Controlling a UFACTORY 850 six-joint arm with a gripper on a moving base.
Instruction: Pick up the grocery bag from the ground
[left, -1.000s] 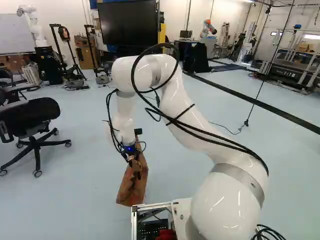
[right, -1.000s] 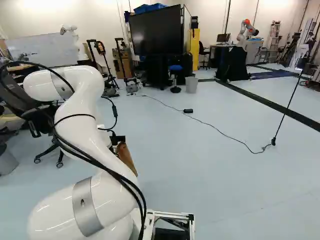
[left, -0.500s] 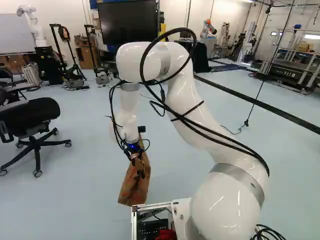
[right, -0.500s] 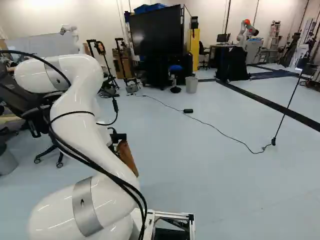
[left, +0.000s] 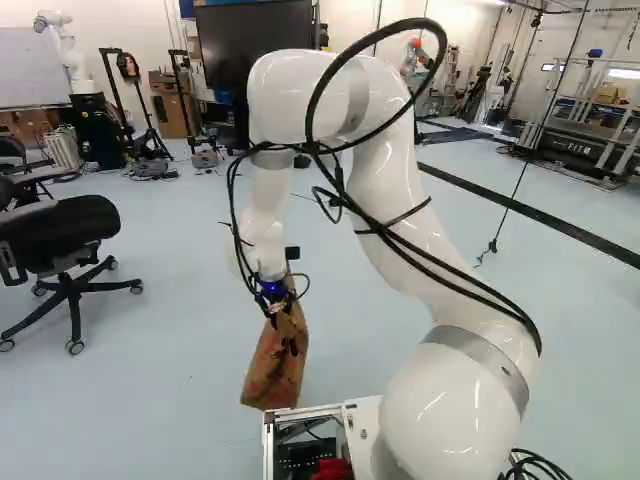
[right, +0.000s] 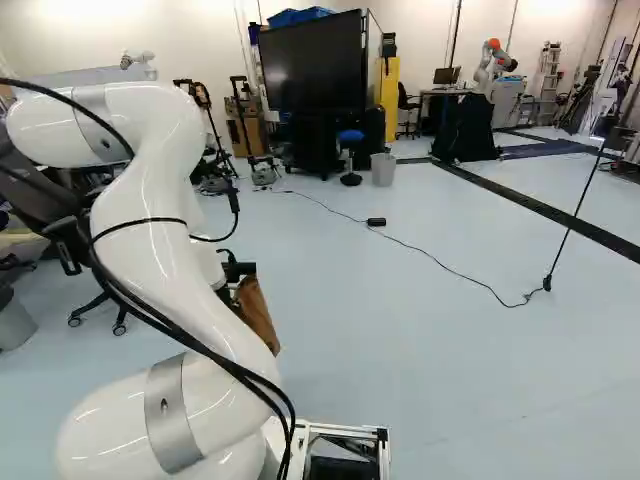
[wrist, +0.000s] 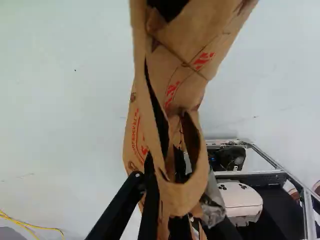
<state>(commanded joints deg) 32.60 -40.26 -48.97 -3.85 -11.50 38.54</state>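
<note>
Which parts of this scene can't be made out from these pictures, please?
- Contents of the grocery bag: wrist view, hidden by its folded paper.
- How the gripper meets the bag: wrist view, covered by the paper handle.
- Most of the bag: right base view, behind my arm.
- The bag's far end: wrist view, cut off by the edge.

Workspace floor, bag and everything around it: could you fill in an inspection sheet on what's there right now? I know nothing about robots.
Surface: pale floor with a dark stripe.
Job's things: brown paper bag, tilted; whether it touches the floor, I cannot tell.
Clutter: office chair at the left of the left base view; grey bin near the screen.
Gripper: at the bag's top; paper hides its grip.
Cables: black cables along the arm; thin cable across the floor; yellow cable.
Surroundings: large dark screen; another robot beyond.
</note>
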